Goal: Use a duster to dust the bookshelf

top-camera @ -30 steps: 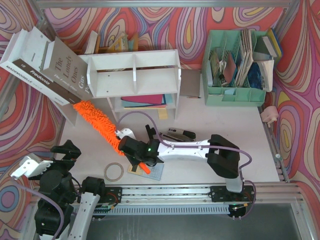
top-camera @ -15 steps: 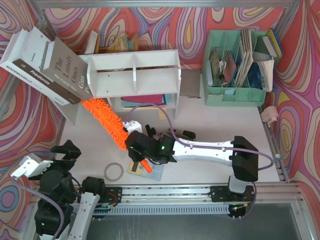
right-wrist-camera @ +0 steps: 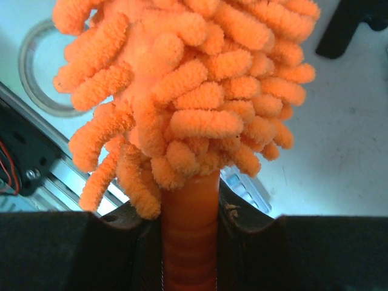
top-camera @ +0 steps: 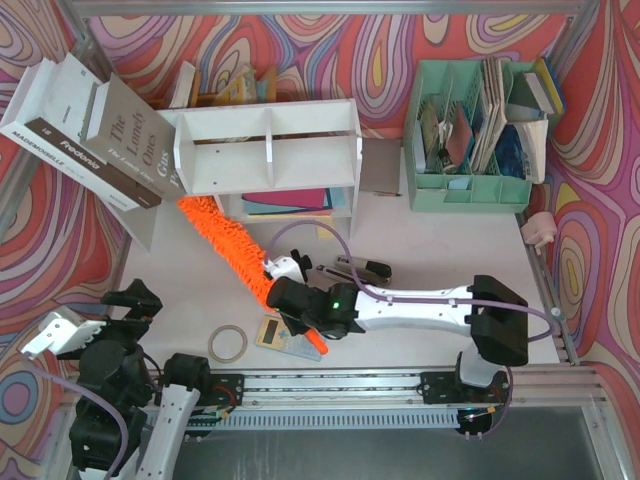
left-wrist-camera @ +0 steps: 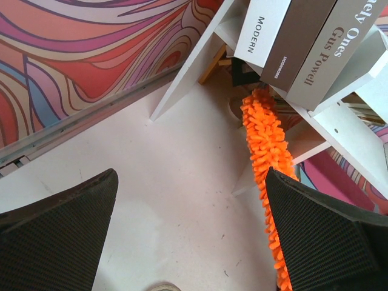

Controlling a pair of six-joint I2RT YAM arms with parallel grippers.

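The white bookshelf (top-camera: 270, 150) stands at the back of the table, with large books (top-camera: 100, 130) leaning on its left end. The fluffy orange duster (top-camera: 232, 255) runs diagonally from the shelf's lower left corner towards the near edge. My right gripper (top-camera: 300, 308) is shut on its orange handle (right-wrist-camera: 189, 236), just below the chenille head (right-wrist-camera: 188, 91). The handle's end (top-camera: 315, 345) sticks out on the near side of the gripper. My left gripper (left-wrist-camera: 191, 242) hangs open at the near left, holding nothing. The left wrist view shows the duster (left-wrist-camera: 267, 139) reaching under the leaning books (left-wrist-camera: 315, 42).
A mint-green file organizer (top-camera: 470, 130) full of papers stands at the back right. A black-and-silver stapler (top-camera: 362, 268) lies behind the right arm. A tape ring (top-camera: 228, 343) and a small calculator (top-camera: 272, 332) lie near the front edge. A pink object (top-camera: 540, 228) is at the right edge.
My right gripper has moved to the right and slightly nearer, carrying the duster. Its fluffy tip has slid right, from under the books towards the shelf's lower left corner. The left arm is still.
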